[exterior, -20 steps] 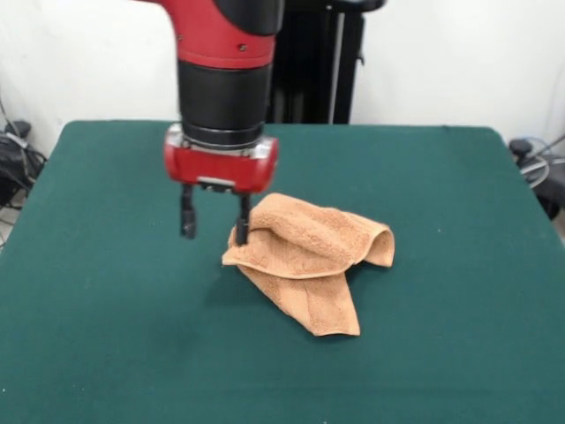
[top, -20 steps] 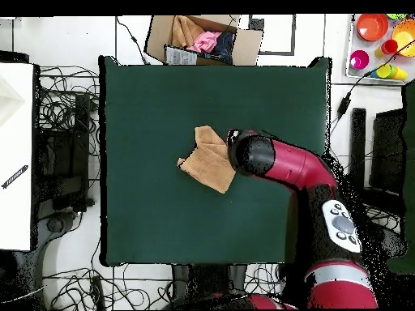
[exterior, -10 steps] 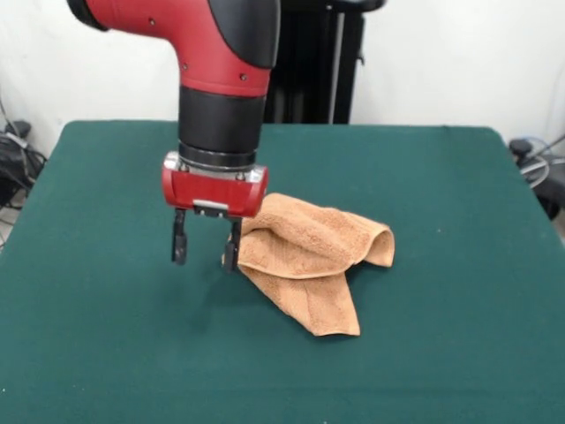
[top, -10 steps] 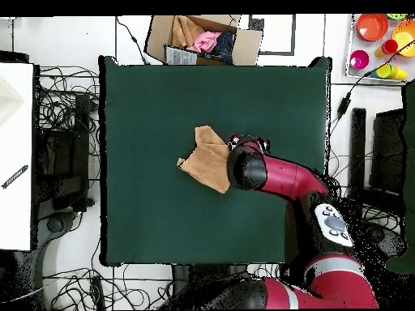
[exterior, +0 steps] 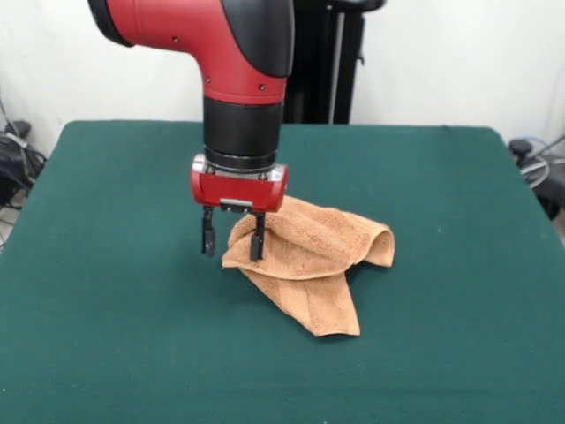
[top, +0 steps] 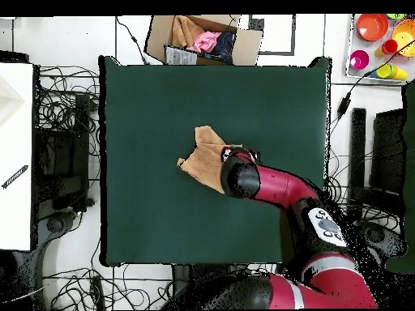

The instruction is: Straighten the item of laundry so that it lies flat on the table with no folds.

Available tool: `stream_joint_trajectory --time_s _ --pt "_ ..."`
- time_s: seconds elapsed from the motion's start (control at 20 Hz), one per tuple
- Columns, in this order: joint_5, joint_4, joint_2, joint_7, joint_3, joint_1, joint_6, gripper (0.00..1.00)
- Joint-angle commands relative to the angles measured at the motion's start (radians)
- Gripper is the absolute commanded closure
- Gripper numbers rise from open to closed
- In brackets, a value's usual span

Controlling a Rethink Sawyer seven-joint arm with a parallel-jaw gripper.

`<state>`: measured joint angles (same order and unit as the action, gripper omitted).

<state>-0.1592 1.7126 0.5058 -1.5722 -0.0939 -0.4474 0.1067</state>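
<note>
Towel (exterior: 309,261): a light orange-tan terry cloth, lying crumpled near the middle of the table (exterior: 106,336), not flat. In the front view its upper layer was humped and folded over, and a lower flap ran out from under that fold toward the camera, ending in a squared corner.

Towel, overhead view (top: 204,159): an irregular folded shape near the table's centre, one end partly covered by the arm.

Table: dark green, felt-like surface (top: 162,219); the towel took up only a small part of it, with bare green on all sides of the cloth.

Arm (exterior: 229,53): red and black, coming down from above to the towel's left end as the front view shows it. In the overhead view the arm (top: 275,188) reached in from the base side and ended over the towel's edge.

Gripper (exterior: 232,240): pointing down at a slight tilt, its two dark fingers (exterior: 208,238) spread apart with a clear gap between them and nothing held. One finger stood in front of the towel's left edge, the other just beside the towel over bare table. Whether either tip touched the cloth or the table could not be told.

Cardboard box (top: 203,39): off the table beyond its far edge from the towel in the overhead view, holding pink and tan cloth.

Coloured cups and bowls (top: 381,40): off the table's corner, well apart from the towel.
</note>
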Motion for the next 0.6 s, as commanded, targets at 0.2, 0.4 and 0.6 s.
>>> stream_joint_trajectory --time_s 0.2,0.4,0.6 --pt "-0.062 0.055 -0.051 -0.056 -0.086 -0.028 0.056 0.0" --pt "-0.098 0.019 -0.158 -0.063 -0.074 -0.031 -0.018 0.0" --pt "-0.115 -0.026 -0.26 -0.074 -0.089 -0.04 -0.07 0.0"
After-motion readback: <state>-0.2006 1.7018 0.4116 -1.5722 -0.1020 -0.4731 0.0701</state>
